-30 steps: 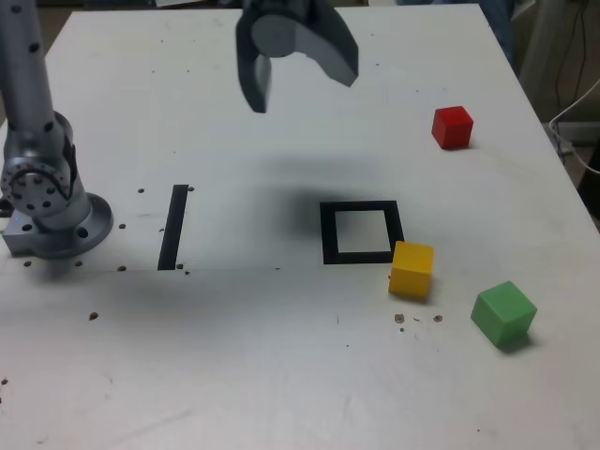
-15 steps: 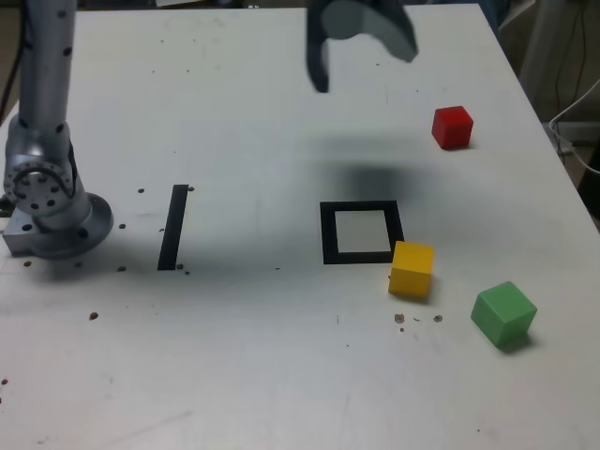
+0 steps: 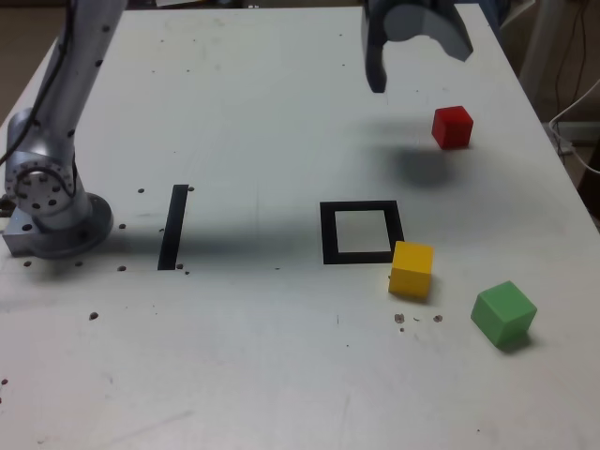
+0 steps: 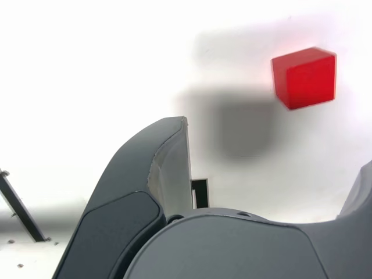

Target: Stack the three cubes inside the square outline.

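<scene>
Claw (image 3: 418, 58), jaws wide and empty, hangs over the far tabletop (image 3: 234, 356) just left of the red cube (image 3: 452, 127) in the exterior view, seemingly approaching it first and needing to descend over it.

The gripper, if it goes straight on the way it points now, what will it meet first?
Probably the bare table just short of the red cube. The open gripper points down there, empty; depth is unclear.
</scene>
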